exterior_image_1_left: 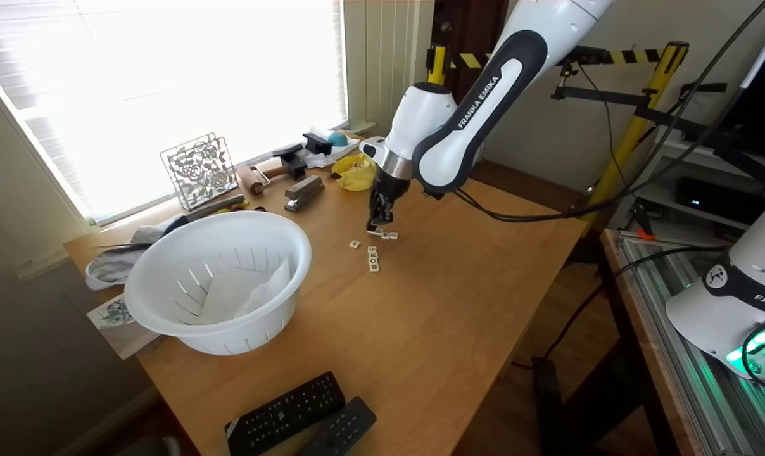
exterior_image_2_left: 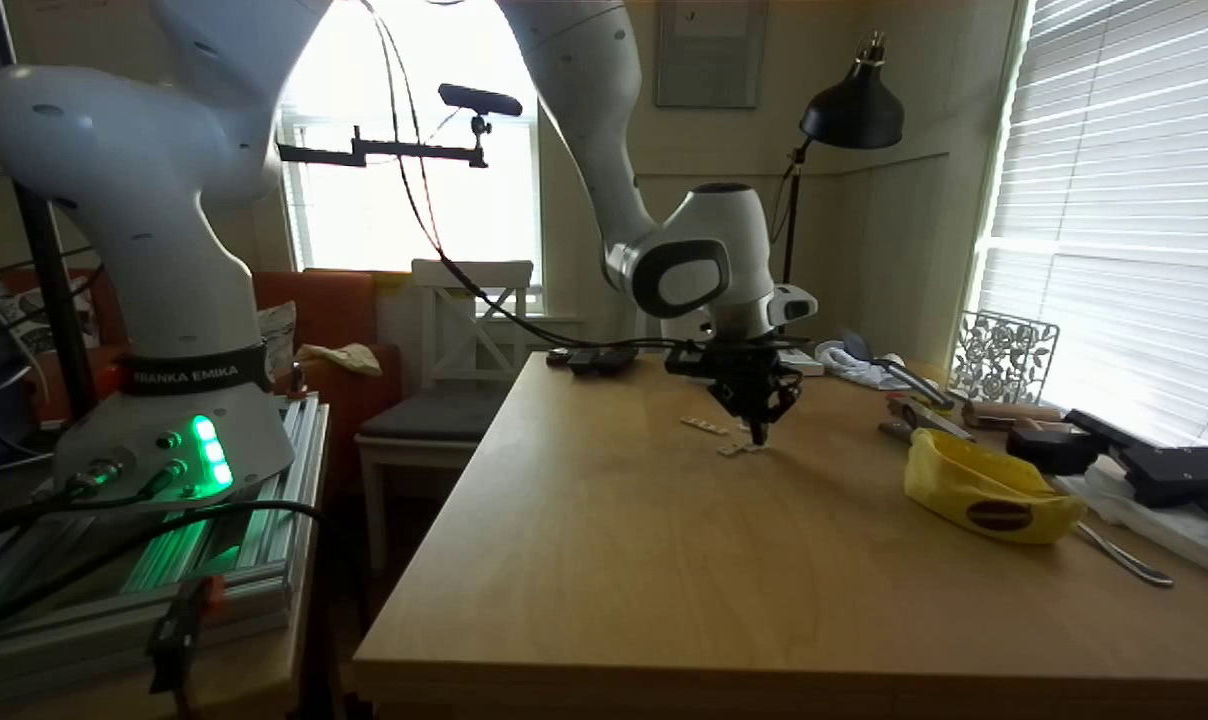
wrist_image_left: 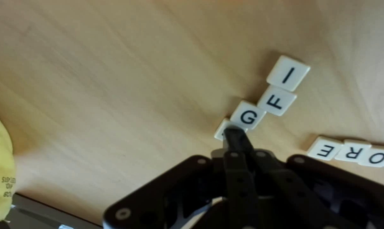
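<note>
Tiles (exterior_image_1_left: 373, 258) on table (exterior_image_1_left: 433, 304); basket (exterior_image_1_left: 243, 335) left (remotes (exterior_image_1_left: 287, 413) before it)

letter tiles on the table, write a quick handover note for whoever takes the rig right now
Fingers: shut, nothing seen between them; tips over a half-hidden tile beside the G tile. Whether they press on it I can't tell.
Where: on the wooden table, I tile, F tile, G tile and half-hidden tile lie stepped; E-R-O row near them; single tile apart from both.
Done: E-R-O row looks roughly straight.
Left, as it looks: the stepped four are uneven, and the single tile joins neither group.
</note>
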You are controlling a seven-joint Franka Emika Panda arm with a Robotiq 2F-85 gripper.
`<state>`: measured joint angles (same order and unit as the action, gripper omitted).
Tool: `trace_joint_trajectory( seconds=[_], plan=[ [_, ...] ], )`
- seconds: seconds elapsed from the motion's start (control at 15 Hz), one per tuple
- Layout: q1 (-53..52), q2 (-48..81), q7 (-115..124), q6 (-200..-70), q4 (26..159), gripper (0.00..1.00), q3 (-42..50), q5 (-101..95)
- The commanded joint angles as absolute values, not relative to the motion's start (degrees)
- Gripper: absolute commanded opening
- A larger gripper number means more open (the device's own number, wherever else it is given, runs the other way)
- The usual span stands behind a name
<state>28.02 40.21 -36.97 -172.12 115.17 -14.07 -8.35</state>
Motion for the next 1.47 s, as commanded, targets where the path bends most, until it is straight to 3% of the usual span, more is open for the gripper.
trace_joint_trajectory(
  seconds=[0.0,0.4,0.73,0.8,1.0,1.4],
  plan=[
    [27.7,39.4,-35.7,-174.4,116.9,0.0,-13.1,-8.0],
    [22.4,33.3,-31.8,-177.6,121.3,0.0,-8.7,-9.7],
    [25.1,30.9,-33.1,-176.2,122.9,0.0,-15.0,-9.0],
    [26.1,31.1,-33.7,-175.9,122.8,0.26,-16.8,-8.7],
    [28.1,31.1,-34.3,-174.4,123.1,0.4,-20.9,-7.9],
    [31.9,30.2,-34.6,-169.9,123.7,0.82,-27.3,-4.2]
  ],
)
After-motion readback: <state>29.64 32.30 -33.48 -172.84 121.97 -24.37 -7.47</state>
